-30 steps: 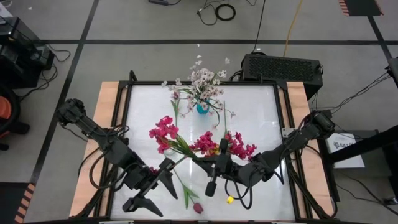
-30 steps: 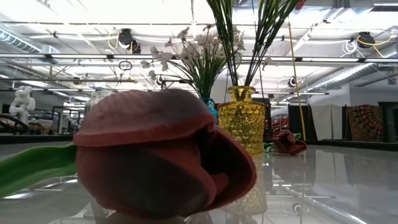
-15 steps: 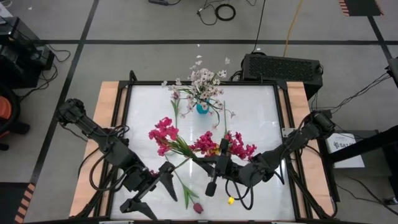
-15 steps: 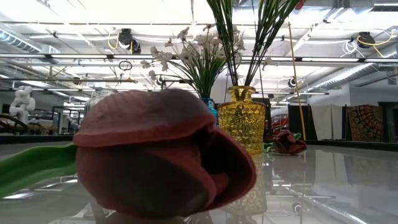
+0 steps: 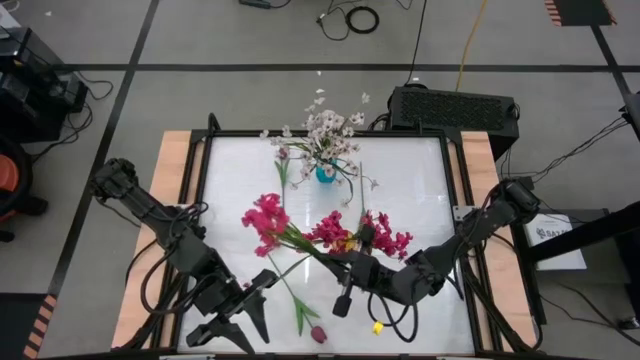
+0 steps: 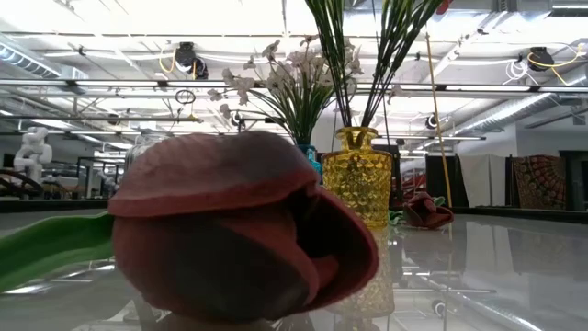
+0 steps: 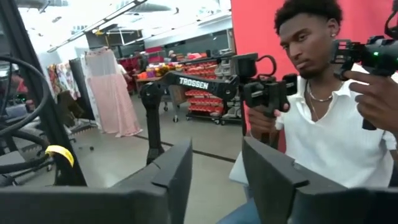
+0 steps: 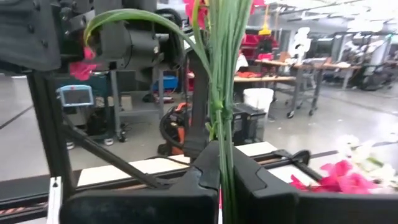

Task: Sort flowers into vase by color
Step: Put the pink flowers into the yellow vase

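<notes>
- Magenta flowers (image 5: pixel 330 232): clusters spread across the middle of the white table (image 5: pixel 420 180), green stems (image 8: pixel 222 93) gathered and running toward the near edge.
- Right gripper (image 5: pixel 343 297): near the table's centre, toward the near edge; fingers (image 8: pixel 193 186) clamped on the bundle of green stems, seen upright between them in the right wrist view.
- Maroon tulip (image 5: pixel 318 334): lying flat at the near edge, its green stem (image 5: pixel 285 290) angled back toward the magenta clusters; bloom filling the low view (image 6: pixel 234 230).
- Second maroon tulip (image 6: pixel 424 210): lying on the table to the right of the yellow vase in the low view.
- White-pink blossoms (image 5: pixel 328 128): standing in a small blue vase (image 5: pixel 326 174) near the far edge.
- Yellow glass vase (image 6: pixel 358 188): upright, holding green stems, seen in the low view and partly in the high view.
- Left gripper (image 5: pixel 245 325): at the near left corner, just left of the tulip; fingers (image 7: pixel 177 174) parted with a gap between them, gripping nothing.
- Person in a white shirt (image 7: pixel 329 137): beyond the table in the left wrist view, holding control handles.
</notes>
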`<state>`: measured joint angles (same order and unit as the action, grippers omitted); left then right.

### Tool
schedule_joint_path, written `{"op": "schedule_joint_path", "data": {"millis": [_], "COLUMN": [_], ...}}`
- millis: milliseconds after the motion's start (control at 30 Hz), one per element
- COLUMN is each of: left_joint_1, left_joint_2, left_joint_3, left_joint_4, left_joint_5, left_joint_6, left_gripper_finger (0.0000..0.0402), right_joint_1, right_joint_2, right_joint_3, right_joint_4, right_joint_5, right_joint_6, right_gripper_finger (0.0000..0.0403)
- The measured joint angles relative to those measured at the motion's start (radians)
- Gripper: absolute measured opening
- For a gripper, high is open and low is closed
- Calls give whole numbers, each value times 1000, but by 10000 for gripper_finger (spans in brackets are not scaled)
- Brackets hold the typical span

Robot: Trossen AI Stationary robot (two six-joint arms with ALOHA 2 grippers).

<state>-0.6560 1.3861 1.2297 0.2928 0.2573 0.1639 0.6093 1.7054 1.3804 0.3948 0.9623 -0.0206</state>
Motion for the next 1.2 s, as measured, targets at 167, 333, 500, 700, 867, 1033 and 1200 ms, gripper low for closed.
{"op": "schedule_joint_path", "data": {"millis": [167,333,500,700,867,1033,1200], "left_joint_1": [-16,-21,-17,-17,-19,-30,-34], "left_joint_2": [0,0,0,0,0,0,-1], "left_joint_3": [0,0,0,0,0,0,0], "left_joint_4": [0,1,1,14,2,-1,2], "left_joint_5": [0,-10,-51,-66,-60,-52,-15], "left_joint_6": [28,34,45,62,54,56,74], "left_gripper_finger": [125,135,148,191,263,322,311], "right_joint_1": [31,64,104,141,175,210,211], "right_joint_2": [-11,-38,-68,-83,-83,-84,-83], "right_joint_3": [0,0,0,0,0,0,0], "right_joint_4": [23,25,26,28,101,189,191], "right_joint_5": [60,117,145,164,267,304,303], "right_joint_6": [-69,-108,-145,-168,-272,-363,-366], "right_gripper_finger": [0,0,0,0,0,0,0]}}
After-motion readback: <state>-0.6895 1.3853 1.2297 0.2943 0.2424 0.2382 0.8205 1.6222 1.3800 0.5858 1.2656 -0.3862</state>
